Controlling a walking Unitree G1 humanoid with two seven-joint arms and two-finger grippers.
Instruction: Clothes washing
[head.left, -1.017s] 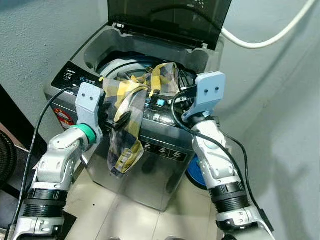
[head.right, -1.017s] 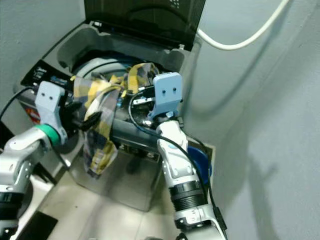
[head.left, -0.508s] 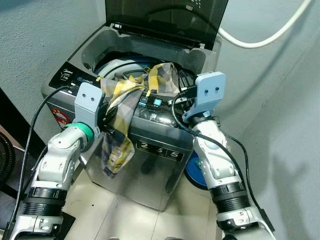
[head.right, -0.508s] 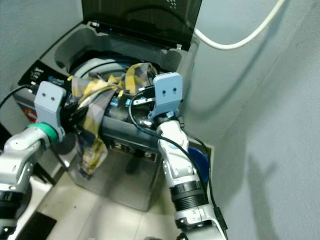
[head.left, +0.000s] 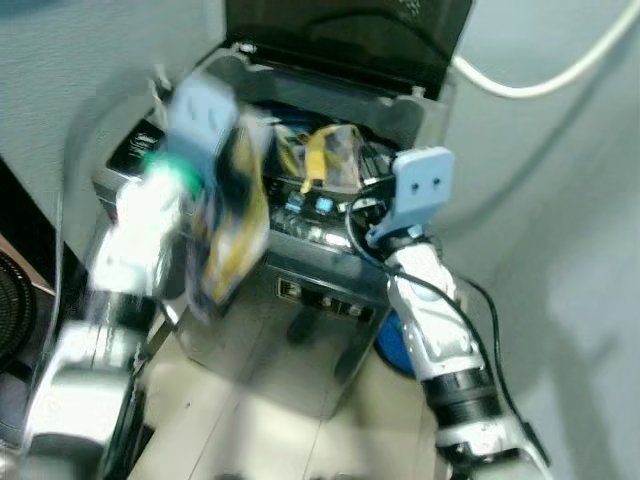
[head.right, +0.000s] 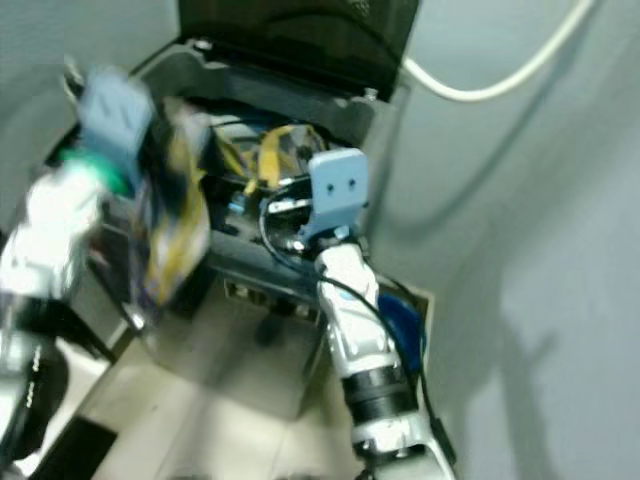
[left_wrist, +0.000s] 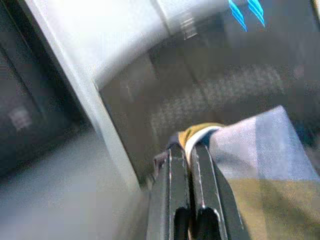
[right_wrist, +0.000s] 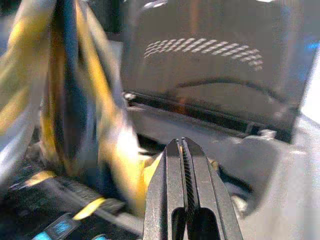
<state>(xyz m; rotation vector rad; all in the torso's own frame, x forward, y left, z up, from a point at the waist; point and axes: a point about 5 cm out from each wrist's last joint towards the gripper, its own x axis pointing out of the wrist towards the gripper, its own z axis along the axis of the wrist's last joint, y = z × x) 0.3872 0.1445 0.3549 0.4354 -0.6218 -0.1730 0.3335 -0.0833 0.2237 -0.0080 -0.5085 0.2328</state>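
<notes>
Loading step. Left gripper (left_wrist: 190, 150) pinched on plaid cloth (head.left: 235, 225), raised blurred at washing machine (head.left: 320, 320) front rim, half draped outside. Right gripper (right_wrist: 182, 150) closed, empty, over tub. Next: swing cloth over opening, release.

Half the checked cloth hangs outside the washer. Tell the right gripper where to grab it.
Take the bunched yellow fold of the cloth lying at the tub's front rim, coming from above. It stands proud of the washer, so the right gripper, now shut, has room to open around it; the left gripper holds the hanging part.
</notes>
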